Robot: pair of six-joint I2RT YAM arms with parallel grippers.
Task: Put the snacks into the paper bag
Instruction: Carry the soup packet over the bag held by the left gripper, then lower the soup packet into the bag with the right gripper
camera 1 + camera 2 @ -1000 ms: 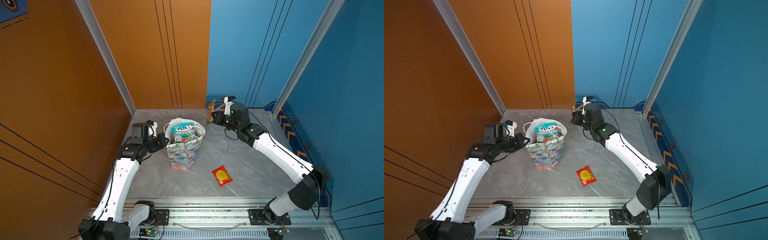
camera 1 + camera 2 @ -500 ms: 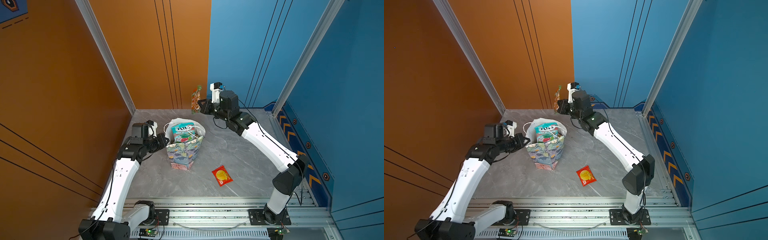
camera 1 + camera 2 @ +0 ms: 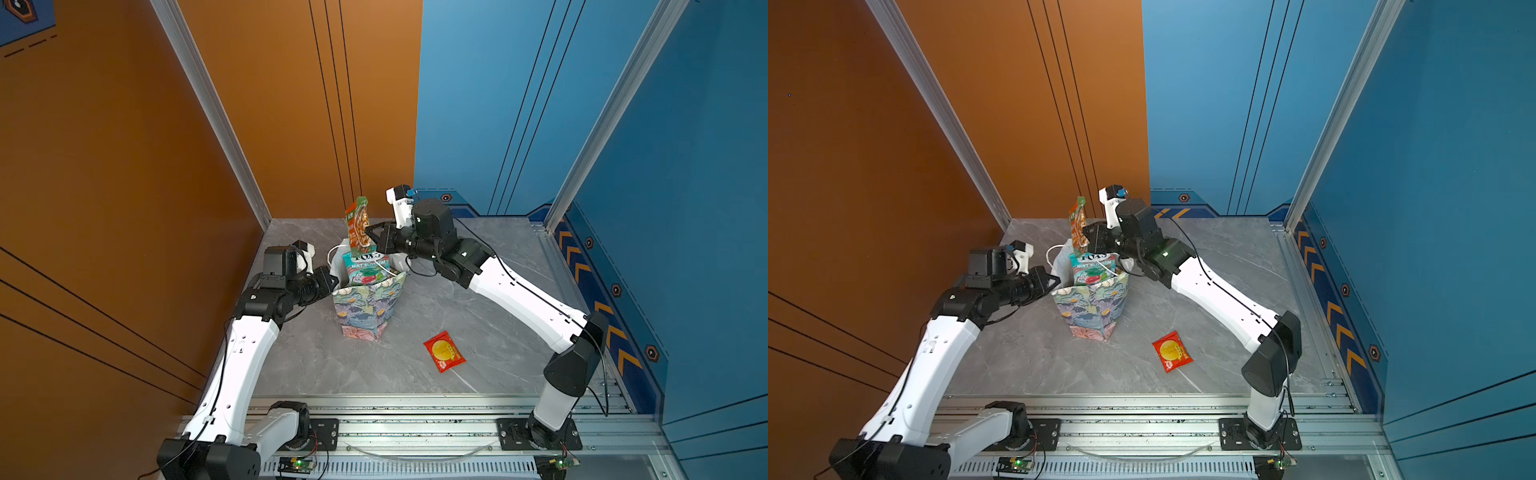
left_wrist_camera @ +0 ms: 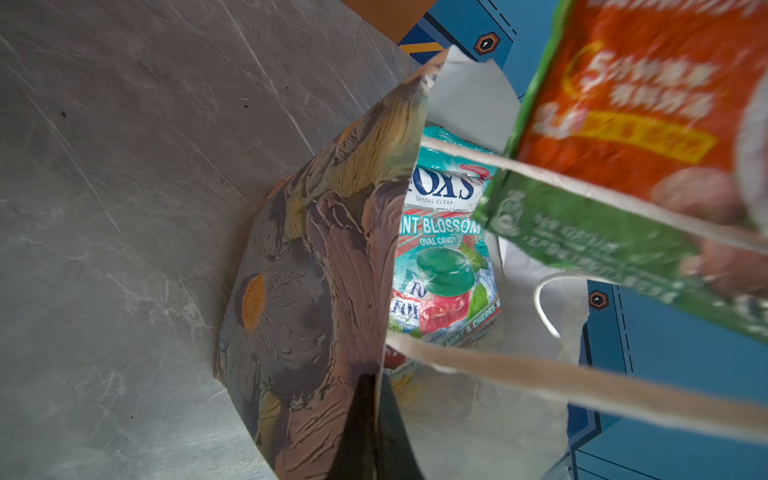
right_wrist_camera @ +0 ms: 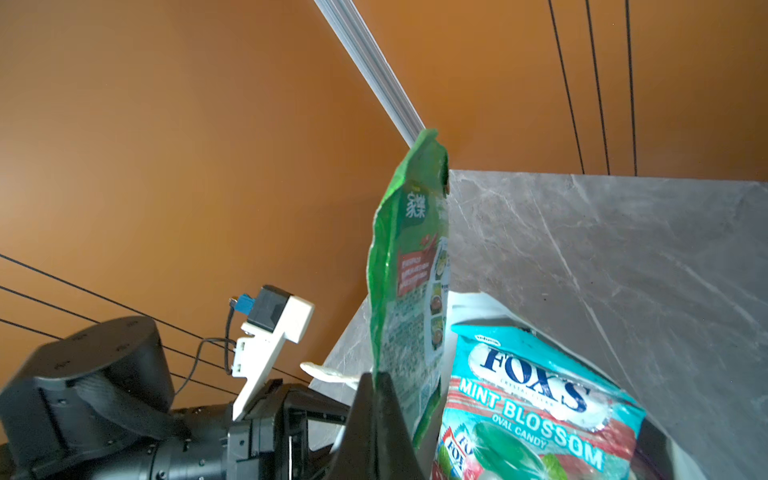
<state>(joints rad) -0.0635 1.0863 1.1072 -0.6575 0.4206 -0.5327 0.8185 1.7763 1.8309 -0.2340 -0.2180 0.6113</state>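
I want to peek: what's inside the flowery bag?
A teal FOX'S packet sticks out of the bag. Anything beneath it is hidden by the packet and the bag's walls.

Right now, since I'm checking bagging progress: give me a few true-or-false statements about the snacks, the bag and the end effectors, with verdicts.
1. The right end effector holds the green-orange sachet above the paper bag. True.
2. The red sachet is inside the bag. False: it lies flat on the table, apart from the bag.
3. A teal FOX'S packet sticks up out of the bag. True.
4. The left end effector hangs clear of the bag. False: it is shut on the bag's rim.
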